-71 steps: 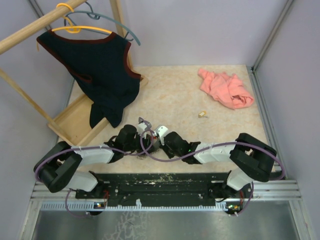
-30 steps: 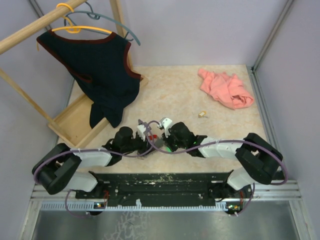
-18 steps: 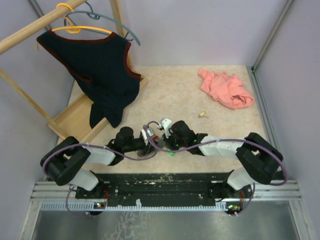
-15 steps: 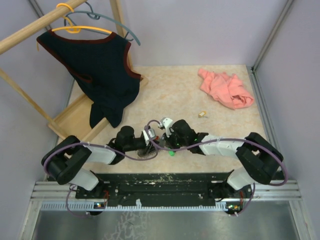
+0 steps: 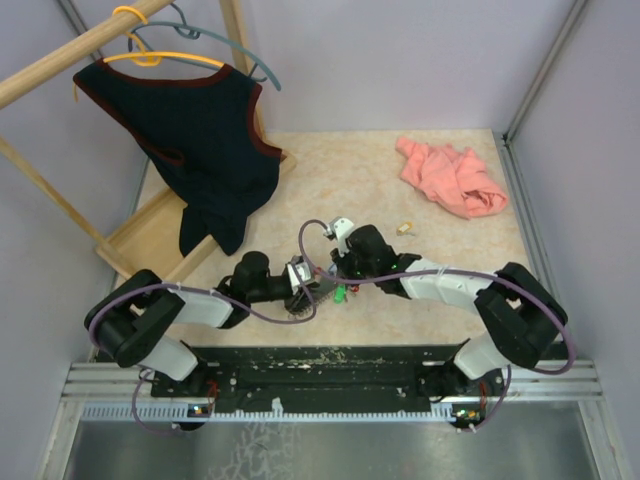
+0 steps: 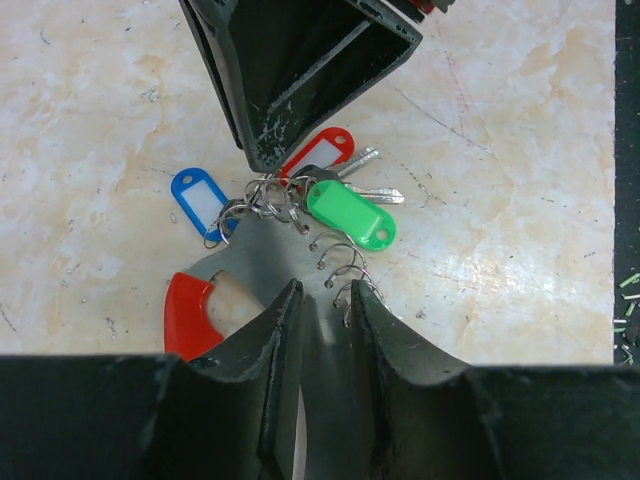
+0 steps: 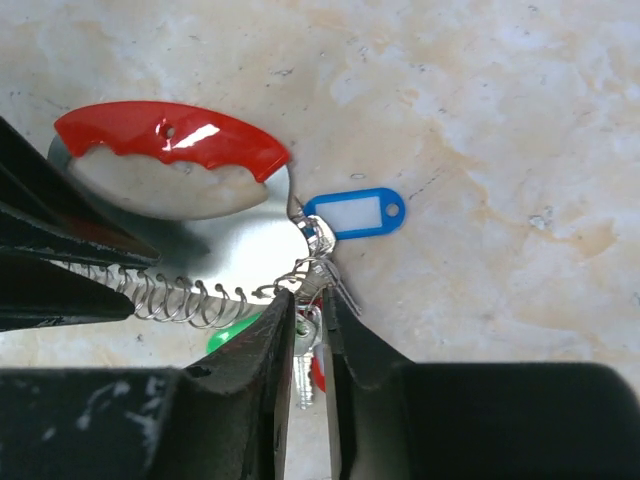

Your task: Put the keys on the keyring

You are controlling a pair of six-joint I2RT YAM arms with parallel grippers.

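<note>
Keyring (image 5: 311,288) sits low in the middle of the tabletop (image 5: 350,190) in the overhead view, right where the two arms meet, with the left tool (image 5: 300,278) on one side and the right tool (image 5: 340,266) on the other. It's too small there to read much. Its long axis seems to run roughly left-right between them, with a green tag (image 5: 340,294) poking out.

Left wrist cam is way clearer. The left tool (image 6: 325,300) is clamped on the keyring's flat silvery plate (image 6: 262,252), with the red grip (image 6: 188,312) left of the jaws and a wire spiral (image 6: 340,265) along the right edge. It points away from the camera, toward the blue tag (image 6: 200,195), red tag (image 6: 320,155) and keys (image 6: 380,195) bunched at its far tip.

Right wrist cam: the right tool (image 7: 308,305) has its jaws at a narrow slit with key metal between them. Pinched or just loose in there, I can't tell.

My guess is the plate is stiff, light and a bit slick, so the flat is the spot to grab. The spiral looks springy and the keys floppy, so they're better taken by the head.
</note>
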